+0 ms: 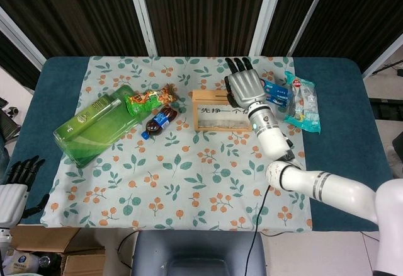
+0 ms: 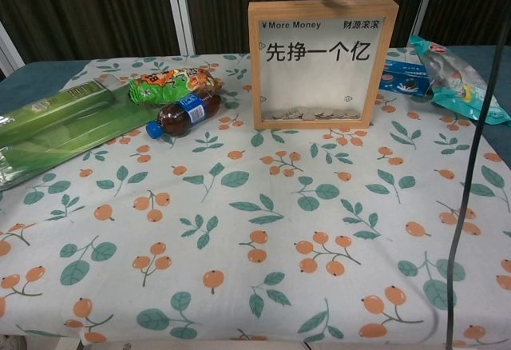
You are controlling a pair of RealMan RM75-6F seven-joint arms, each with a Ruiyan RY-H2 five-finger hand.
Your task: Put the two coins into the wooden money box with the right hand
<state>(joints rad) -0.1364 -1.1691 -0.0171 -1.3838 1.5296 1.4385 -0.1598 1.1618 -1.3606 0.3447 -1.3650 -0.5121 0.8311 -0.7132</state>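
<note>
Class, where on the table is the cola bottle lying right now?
In the head view, the cola bottle lies left of the wooden money box, just below the orange-green snack packet.

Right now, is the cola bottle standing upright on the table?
No, the cola bottle lies on its side on the floral cloth, its blue cap pointing toward the camera, beside the green snack bag.
</note>
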